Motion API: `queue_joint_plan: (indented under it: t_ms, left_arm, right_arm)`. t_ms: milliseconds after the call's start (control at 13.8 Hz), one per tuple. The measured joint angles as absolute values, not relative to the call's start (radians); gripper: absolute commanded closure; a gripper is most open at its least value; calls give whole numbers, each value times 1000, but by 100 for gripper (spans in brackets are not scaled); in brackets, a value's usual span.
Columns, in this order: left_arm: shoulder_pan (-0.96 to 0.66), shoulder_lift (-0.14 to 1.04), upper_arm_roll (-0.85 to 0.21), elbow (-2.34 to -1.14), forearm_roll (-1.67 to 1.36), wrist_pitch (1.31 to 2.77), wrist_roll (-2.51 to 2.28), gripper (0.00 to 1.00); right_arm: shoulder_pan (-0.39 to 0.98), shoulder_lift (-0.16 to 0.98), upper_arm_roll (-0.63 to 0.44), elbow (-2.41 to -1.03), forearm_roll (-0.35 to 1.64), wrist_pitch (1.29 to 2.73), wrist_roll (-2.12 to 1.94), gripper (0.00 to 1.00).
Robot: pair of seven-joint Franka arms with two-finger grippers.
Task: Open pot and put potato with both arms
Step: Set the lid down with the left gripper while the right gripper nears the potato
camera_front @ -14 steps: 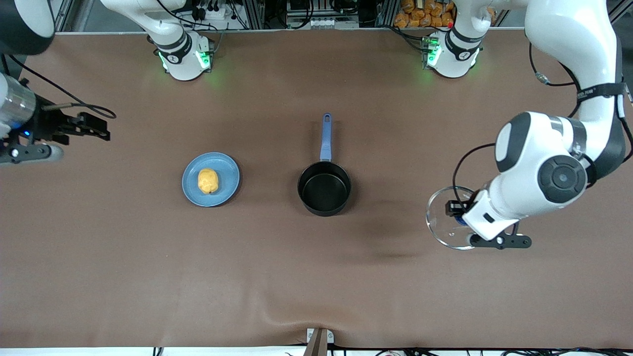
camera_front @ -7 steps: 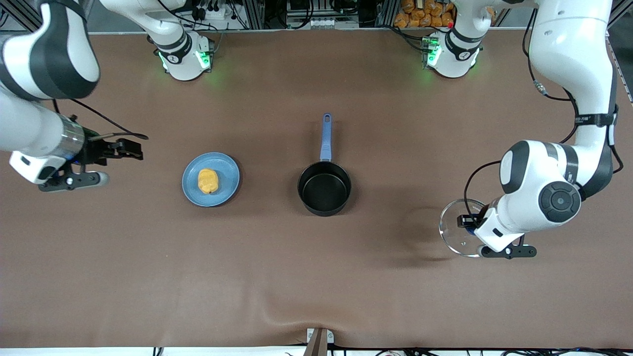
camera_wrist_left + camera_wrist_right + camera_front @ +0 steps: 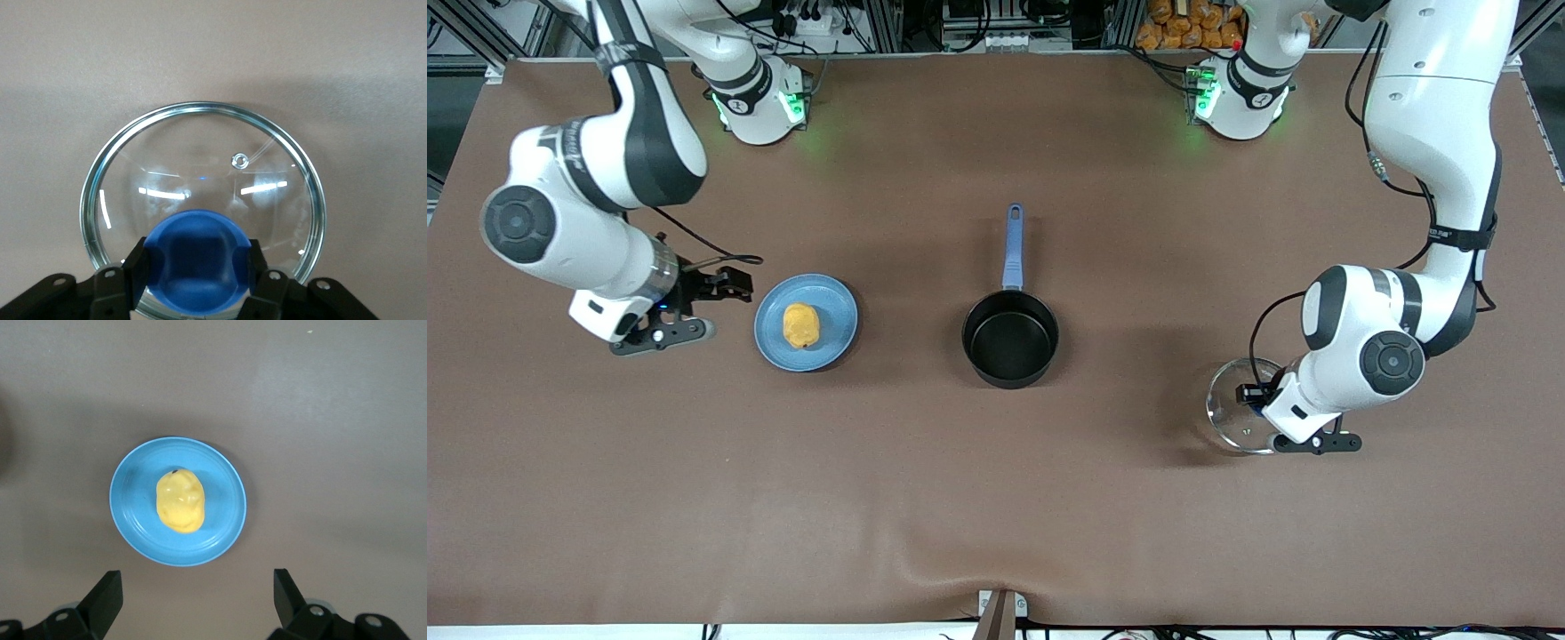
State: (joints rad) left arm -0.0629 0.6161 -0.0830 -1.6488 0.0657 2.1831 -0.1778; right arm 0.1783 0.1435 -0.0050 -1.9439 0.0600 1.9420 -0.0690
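Two grippers were in play, and only one mattered for the coming move. The right gripper (image 3: 725, 283) hung just beside the blue plate (image 3: 838, 300), at that plate's edge toward the right arm's end of the table, with its fingers (image 3: 105, 595) spread wide and nothing between them. The potato (image 3: 801, 324) lay on the plate, so from this hand it sat a short way ahead, toward the middle of the table, and lower than the fingers. In the right wrist view the potato (image 3: 180, 500) showed as a lumpy oval whose long axis ran roughly along the hand's line of approach, across the line joining the two fingers; judged from that, the jaws already stood set to close across its narrow width, and the hand needed mainly to go forward and down.

The pot (image 3: 1010, 338) stood open in the middle of the table, past the plate from the right hand, its blue handle (image 3: 1013, 246) pointing toward the robots' bases. It looked empty.

The left gripper (image 3: 1258, 397) was well apart from all this, down near the table toward the left arm's end, its fingers (image 3: 129, 275) clamped on the blue knob (image 3: 197, 259) of the glass lid (image 3: 1232, 411). I could not tell whether the lid's rim touched the cloth. The right arm was plainly the nearer one to the potato.
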Motion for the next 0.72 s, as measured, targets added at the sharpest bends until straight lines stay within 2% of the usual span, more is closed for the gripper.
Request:
queue_joint_plan:
  t_ms: [362,435,507,580,725]
  left_arm:
    - [-47,619,-83,-1718,66,2264,-178,98]
    - [-42,621,-83,-1722,66,2266,-178,77]
    - [-38,622,-83,-1725,66,2267,-178,24]
    - [-35,625,-83,-1726,66,2268,-178,0]
    - [-32,626,-83,-1727,66,2272,-178,0]
  right_arm:
    - [208,145,-5,-2100,60,2147,-69,0]
    - [220,147,-5,-2127,60,2187,-69,0]
    - [230,152,-5,-2148,60,2218,-69,0]
    - [236,160,-5,-2161,60,2244,-69,0]
    - [239,184,-5,-2181,60,2303,-69,0]
